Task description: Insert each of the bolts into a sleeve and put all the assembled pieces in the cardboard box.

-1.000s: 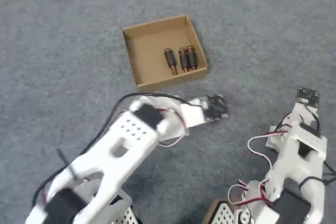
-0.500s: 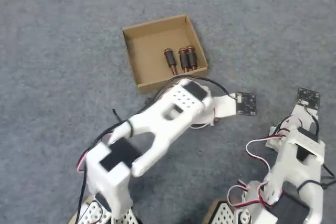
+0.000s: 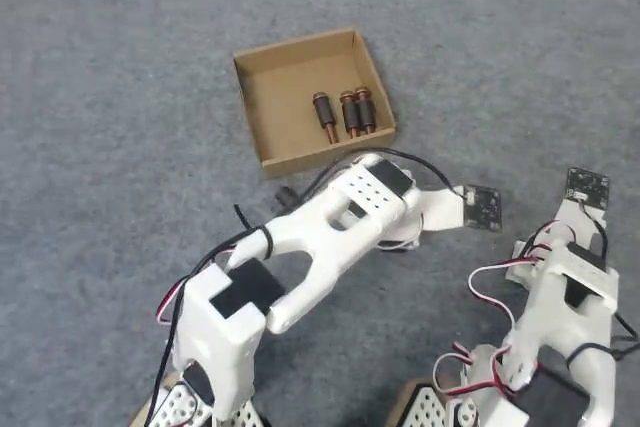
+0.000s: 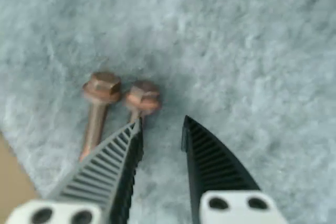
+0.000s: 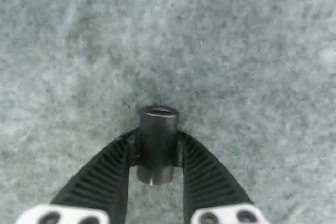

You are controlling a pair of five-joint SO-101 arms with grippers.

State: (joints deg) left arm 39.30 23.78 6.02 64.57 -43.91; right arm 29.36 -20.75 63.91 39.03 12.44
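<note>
Bolts (image 4: 142, 98), two copper-coloured ones with hex heads, lie side by side on the grey surface (image 4: 252, 51). The left tool (image 4: 161, 121) hangs open just above them, one tip over the nearer bolt's shank. The right tool (image 5: 157, 136) is clamped on a black sleeve (image 5: 157, 127), and three assembled pieces (image 3: 346, 112) lie in the cardboard box (image 3: 275, 97).
</note>
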